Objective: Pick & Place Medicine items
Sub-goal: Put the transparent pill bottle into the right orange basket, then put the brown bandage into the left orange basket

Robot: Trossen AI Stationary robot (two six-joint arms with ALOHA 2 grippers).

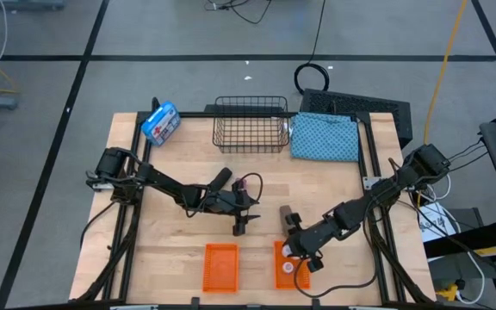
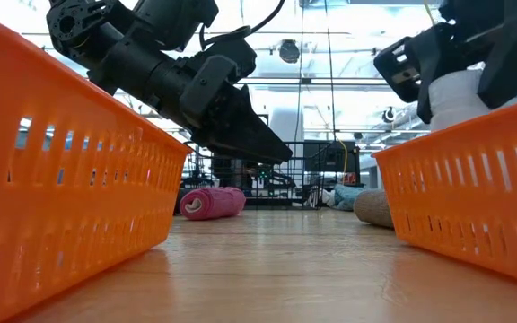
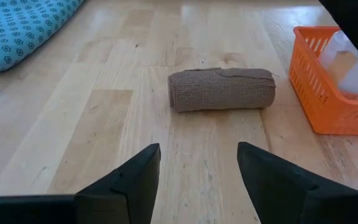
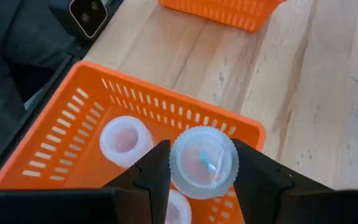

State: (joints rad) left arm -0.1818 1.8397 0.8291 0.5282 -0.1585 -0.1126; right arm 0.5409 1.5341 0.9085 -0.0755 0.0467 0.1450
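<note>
The right gripper (image 4: pixel 199 167) hangs directly over the right orange basket (image 1: pixel 284 267) near the table's (image 1: pixel 334 185) front edge, fingers clamped on a white bottle (image 4: pixel 202 160) held upright; 2 more bottles sit inside below it. The left gripper (image 3: pixel 197 165), fingers apart and empty, faces the brown roll (image 3: pixel 221 89), whose long axis lies crosswise just ahead.

A blue-and-white package (image 1: pixel 160 122) sits upper left, a wire basket (image 1: pixel 250 123) upper centre, a blue patterned cloth (image 1: pixel 325 136) just right of it.
</note>
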